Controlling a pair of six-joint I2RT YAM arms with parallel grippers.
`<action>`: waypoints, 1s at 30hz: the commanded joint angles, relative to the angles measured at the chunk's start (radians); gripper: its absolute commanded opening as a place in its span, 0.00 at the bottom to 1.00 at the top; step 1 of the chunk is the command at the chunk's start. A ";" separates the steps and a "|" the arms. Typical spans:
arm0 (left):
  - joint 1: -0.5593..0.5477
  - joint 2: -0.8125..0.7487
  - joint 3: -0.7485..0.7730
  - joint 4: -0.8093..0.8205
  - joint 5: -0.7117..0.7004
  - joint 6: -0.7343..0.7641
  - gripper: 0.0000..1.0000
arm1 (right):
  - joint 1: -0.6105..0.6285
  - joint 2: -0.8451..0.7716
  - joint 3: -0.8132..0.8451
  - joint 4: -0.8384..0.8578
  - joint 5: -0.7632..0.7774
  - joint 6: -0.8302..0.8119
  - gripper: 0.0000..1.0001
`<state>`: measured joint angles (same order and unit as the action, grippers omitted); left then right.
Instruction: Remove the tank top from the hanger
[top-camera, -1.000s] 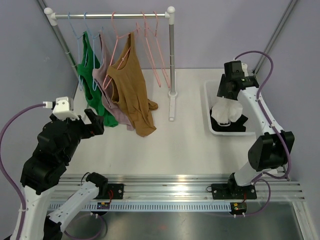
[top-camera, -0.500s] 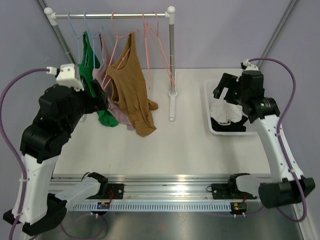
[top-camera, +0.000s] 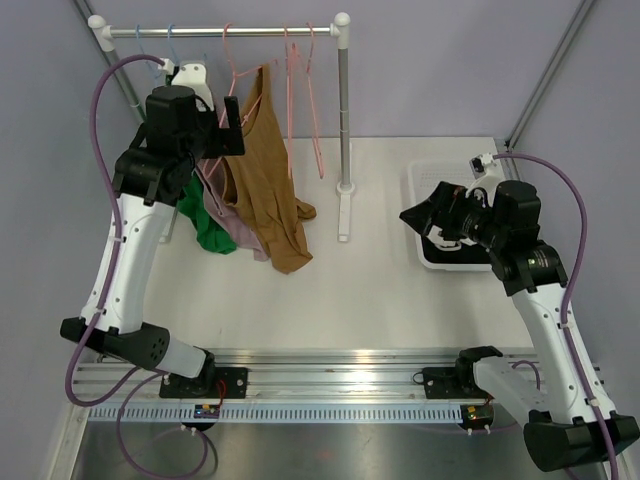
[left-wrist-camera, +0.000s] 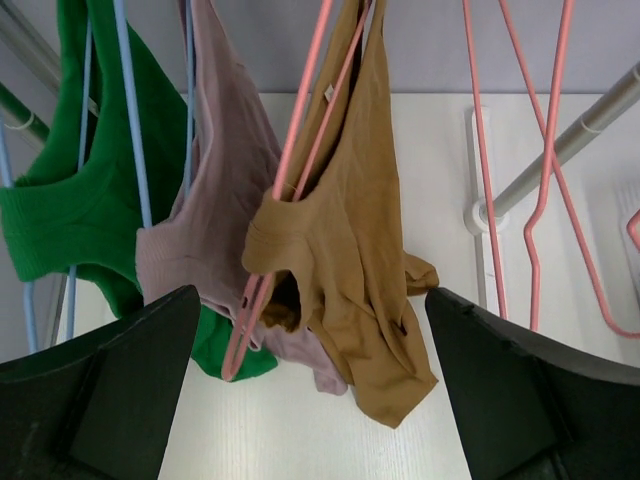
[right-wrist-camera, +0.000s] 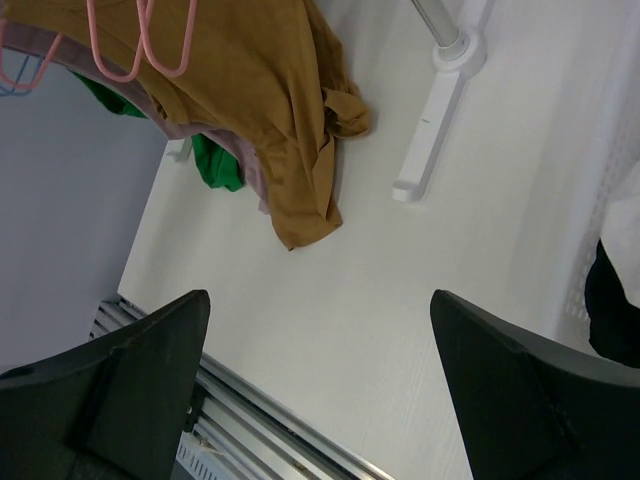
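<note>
A brown tank top (top-camera: 265, 190) hangs on a pink hanger (top-camera: 240, 75) from the rack rail (top-camera: 220, 31), its hem bunched on the table. A mauve top (top-camera: 240, 225) and a green top (top-camera: 205, 230) hang on blue hangers to its left. My left gripper (top-camera: 222, 135) is raised just below the rail, beside the brown top's upper left, open and holding nothing. In the left wrist view the brown tank top (left-wrist-camera: 350, 270) and its pink hanger (left-wrist-camera: 300, 150) lie ahead between the spread fingers of the left gripper (left-wrist-camera: 312, 330). My right gripper (top-camera: 425, 215) hovers open and empty at the bin's left rim.
Empty pink hangers (top-camera: 305, 90) hang at the rail's right end, by the rack's upright post (top-camera: 344, 110) and foot (right-wrist-camera: 430, 140). A white bin (top-camera: 412, 200) with white and black clothes sits at the right. The metal base rail (top-camera: 350, 365) runs along the near edge.
My left arm has risen from low at the left up to the rail beside the hanging tops. My right arm has drawn back from over the bin and turned left, its jaws opening wider.
</note>
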<state>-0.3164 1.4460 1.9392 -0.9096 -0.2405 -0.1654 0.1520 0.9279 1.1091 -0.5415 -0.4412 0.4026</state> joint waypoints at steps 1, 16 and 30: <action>0.043 -0.018 0.024 0.179 0.111 0.076 0.99 | 0.000 -0.060 -0.041 0.075 -0.106 0.033 0.99; 0.146 0.327 0.351 0.117 0.233 0.119 0.99 | -0.002 -0.264 -0.158 0.164 -0.122 0.148 1.00; 0.149 0.381 0.374 0.113 0.260 0.113 0.16 | -0.002 -0.255 -0.163 0.138 -0.188 0.108 0.98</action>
<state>-0.1726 1.8469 2.2700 -0.8215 -0.0032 -0.0570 0.1520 0.6655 0.9363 -0.4137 -0.5896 0.5297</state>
